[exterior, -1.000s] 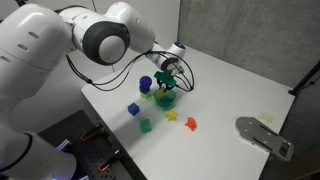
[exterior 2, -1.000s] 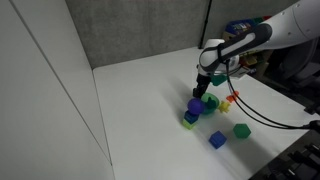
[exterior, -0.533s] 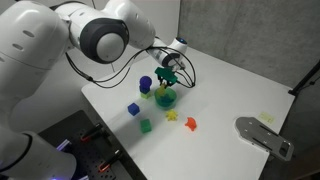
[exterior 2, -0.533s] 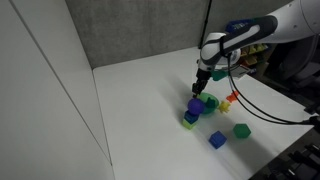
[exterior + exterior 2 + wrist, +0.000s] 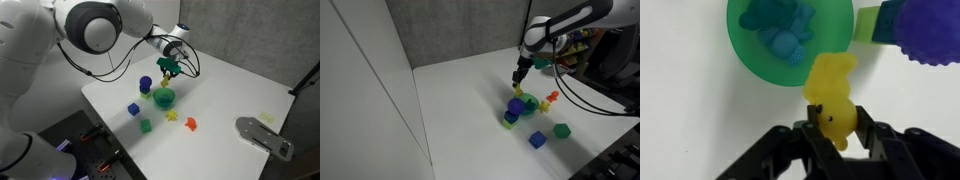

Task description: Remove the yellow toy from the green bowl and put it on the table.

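My gripper (image 5: 836, 118) is shut on the yellow toy (image 5: 831, 88), a pale-yellow lumpy figure, and holds it in the air above and beside the green bowl (image 5: 755, 62). The bowl still holds a blue-teal toy (image 5: 783, 30). In both exterior views the gripper (image 5: 169, 68) (image 5: 523, 74) hangs above the bowl (image 5: 165, 98) (image 5: 529, 103), which stands on the white table (image 5: 230, 85) (image 5: 460, 110). The yellow toy can be made out in the exterior views.
A purple ball (image 5: 145, 84) (image 5: 933, 30) and a green block (image 5: 869, 24) stand next to the bowl. A blue cube (image 5: 133, 109), a green cube (image 5: 145, 125), a yellow-orange piece (image 5: 171, 116) and a red toy (image 5: 190, 124) lie in front of it. A grey bracket (image 5: 262, 135) sits at the table's corner.
The gripper has risen from the bowl with the yellow toy in it. The bowl and the other pieces have not moved.
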`<state>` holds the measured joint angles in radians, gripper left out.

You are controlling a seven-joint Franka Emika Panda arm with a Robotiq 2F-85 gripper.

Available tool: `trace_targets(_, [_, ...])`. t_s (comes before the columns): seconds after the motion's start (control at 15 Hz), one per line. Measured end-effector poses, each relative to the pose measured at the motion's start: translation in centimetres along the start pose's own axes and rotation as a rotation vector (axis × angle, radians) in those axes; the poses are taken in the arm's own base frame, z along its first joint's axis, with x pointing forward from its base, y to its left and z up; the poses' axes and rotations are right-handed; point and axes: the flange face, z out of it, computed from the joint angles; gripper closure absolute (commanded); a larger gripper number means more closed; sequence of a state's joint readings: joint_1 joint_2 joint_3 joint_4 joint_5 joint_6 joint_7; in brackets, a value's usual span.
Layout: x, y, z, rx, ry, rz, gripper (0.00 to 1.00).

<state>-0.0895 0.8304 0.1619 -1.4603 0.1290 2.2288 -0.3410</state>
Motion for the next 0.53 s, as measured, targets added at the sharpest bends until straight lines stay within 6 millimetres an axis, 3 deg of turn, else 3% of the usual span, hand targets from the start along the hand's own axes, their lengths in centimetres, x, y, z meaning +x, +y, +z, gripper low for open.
trace_targets(0.27, [-0.9,2.0,-4.0,-0.034,0.037,0.029,0.84])
trace_targets(0.53, [-2.8,6.2,-7.0,-0.083,0.079,0.092,0.84])
